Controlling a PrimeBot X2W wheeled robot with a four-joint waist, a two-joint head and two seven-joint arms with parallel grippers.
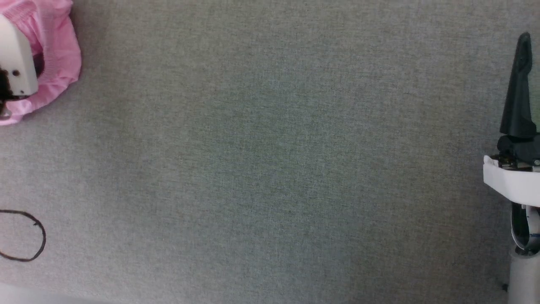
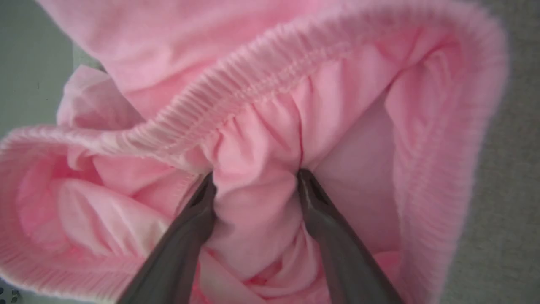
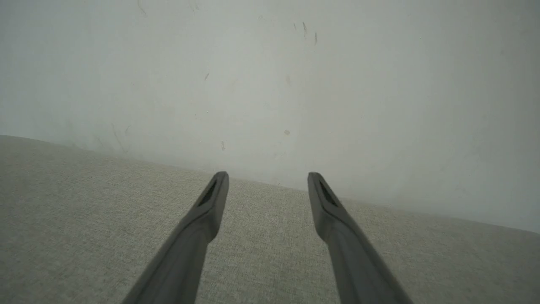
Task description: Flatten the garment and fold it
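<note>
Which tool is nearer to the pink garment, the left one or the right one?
Left. The left tool is pushed into the garment, open astride a fold of it. The right tool is far off, over the bare grey surface.

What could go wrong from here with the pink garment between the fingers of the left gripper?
1. The left gripper stands open around a thick bunch of the garment below its waistband; closing may pinch several layers, so it would not spread flat.
2. The right gripper hangs open far away over the grey surface, so a pull by one arm may only drag the heap.
</note>
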